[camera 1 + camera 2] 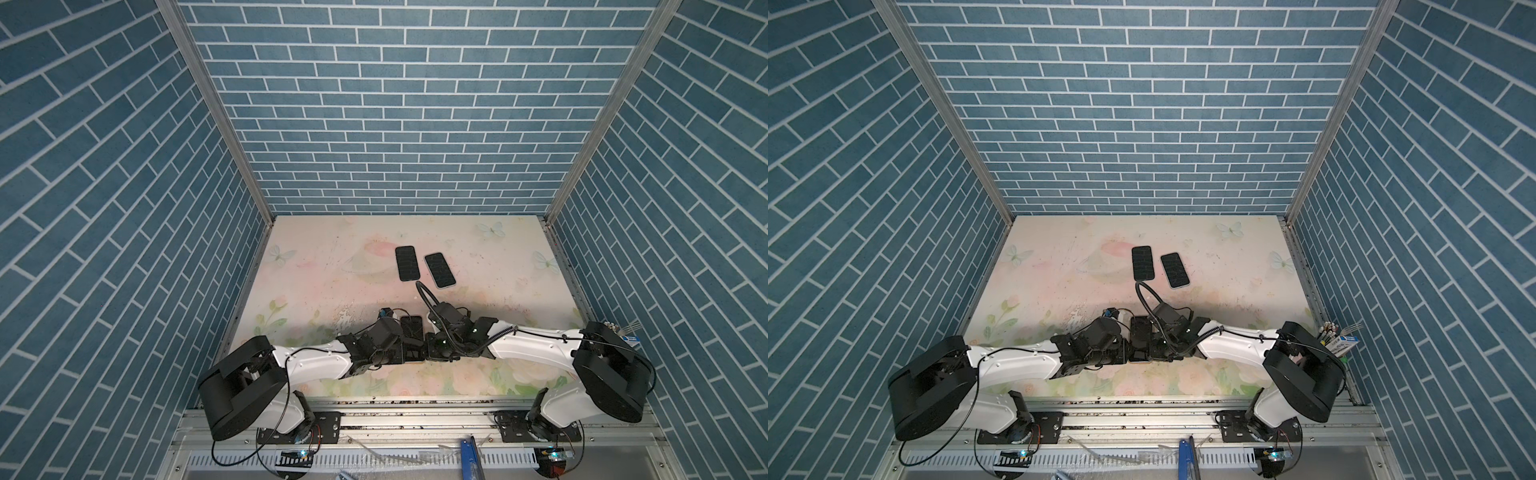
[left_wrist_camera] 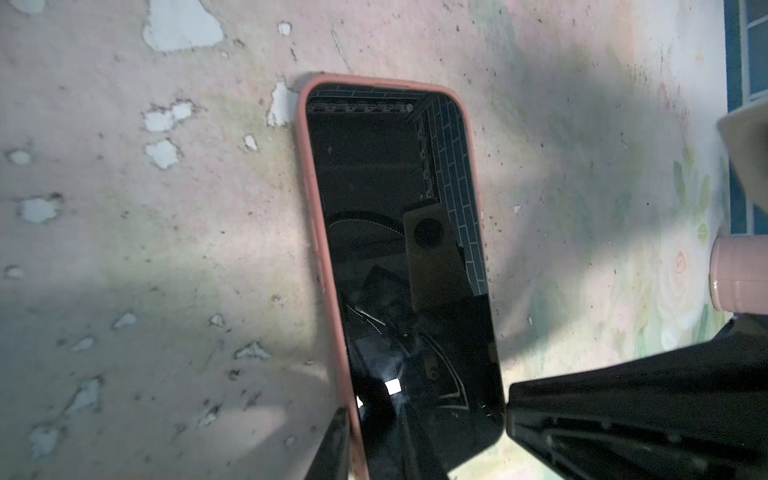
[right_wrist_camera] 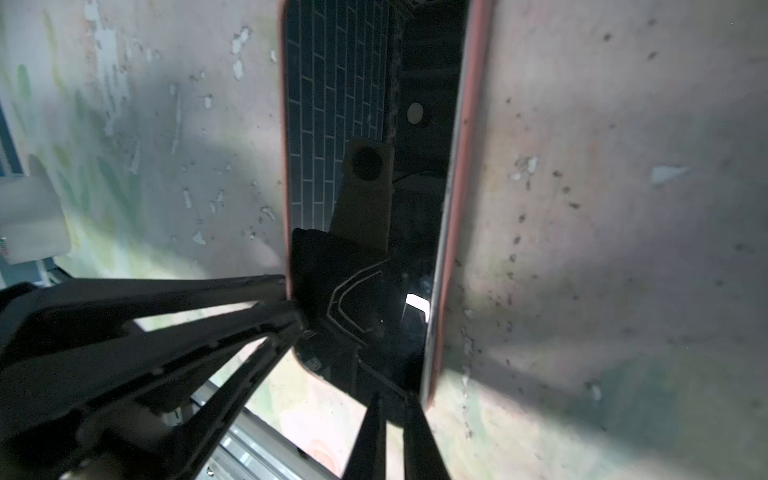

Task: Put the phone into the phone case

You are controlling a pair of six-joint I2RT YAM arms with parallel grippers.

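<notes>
We are looking at both arms meeting low over the near middle of the desk (image 1: 332, 291). The phone (image 2: 399, 249) is lying there flat, dark screen up, inside the salmon-pink phone case (image 2: 309, 166). The case's rim is framing the screen along one long side and around the far end. In the right wrist view, a silvery edge of the phone is showing just inside that rim.

The left hand (image 3: 293, 305) is reaching in from its own side, and its fingertips are touching the phone's long edge close to the near end. In the left wrist view, one of its fingers (image 2: 336, 446) is sitting against the outside of the rim. The other finger is getting lost against the black glass, so we cannot tell whether this hand is gripping the rim or only resting on it.

The right hand (image 3: 394, 401) is coming in from the opposite side. Its two fingers are standing close together with a slim gap, over the near end of the screen just beside the rim. We cannot tell whether they are pinching anything.

In both top views the wrists are hiding part of the cased phone, and its far end and part of its near end are showing between them.

Farther back, well apart from the hands, a black-edged phone (image 1: 406, 263) and a pale-edged phone (image 1: 440, 270) are lying side by side, screens up and not touching.
</notes>
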